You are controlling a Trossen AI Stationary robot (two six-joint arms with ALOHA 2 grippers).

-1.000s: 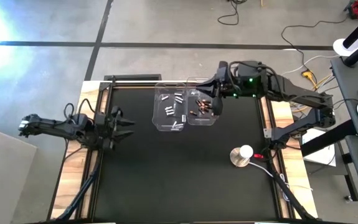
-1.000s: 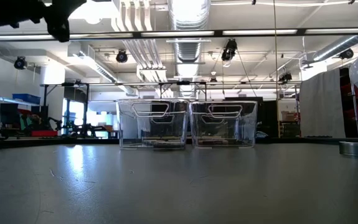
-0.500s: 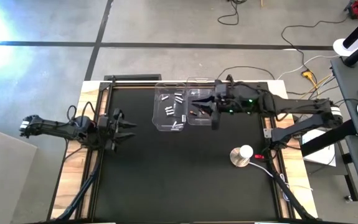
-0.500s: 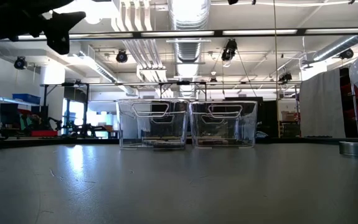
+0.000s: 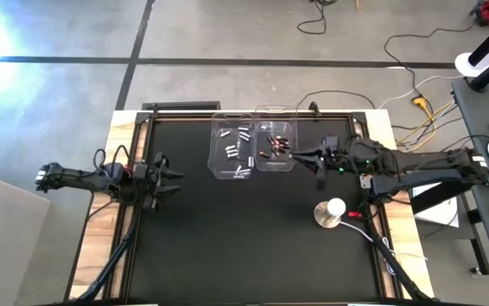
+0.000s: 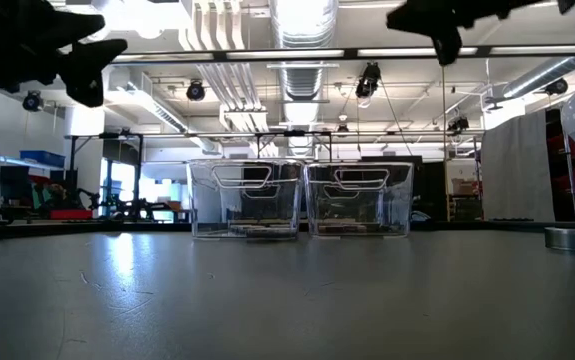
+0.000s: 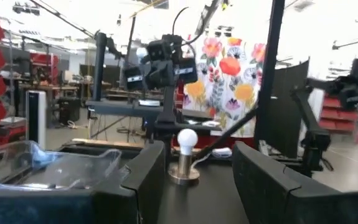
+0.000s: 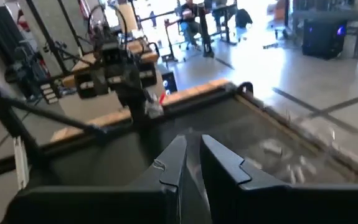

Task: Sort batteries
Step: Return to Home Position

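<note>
- The silvery-white batteries (image 5: 242, 133) lie loose in the left clear bin (image 5: 213, 146), just above the centre of the high view. The dark batteries (image 5: 275, 146) with coppery ends lie in the right clear bin (image 5: 295, 136), which touches it. No battery shows on the open bench (image 5: 227, 246).
- Each battery is a tiny, stiff metal cylinder, probably light but smooth-skinned, so it would likely roll or slip out of a loose pinch.
- The best hold looks to be across the middle of the barrel, with the fingers square to its long axis. The ends offer too little to grip.
- The bins are thin, glossy plastic with rounded corners and wire-like handles — light enough, by the look of them, to slide if nudged.
- The bench top is matt black and faintly scuffed, framed in pale wood.
- The left gripper (image 5: 174, 177) hangs at the middle left of the high view, its fingers spread wide and empty.
- The right gripper (image 5: 304, 157) sits just right of the bins — its fingers are drawn to a narrow slit and hold nothing.
</note>
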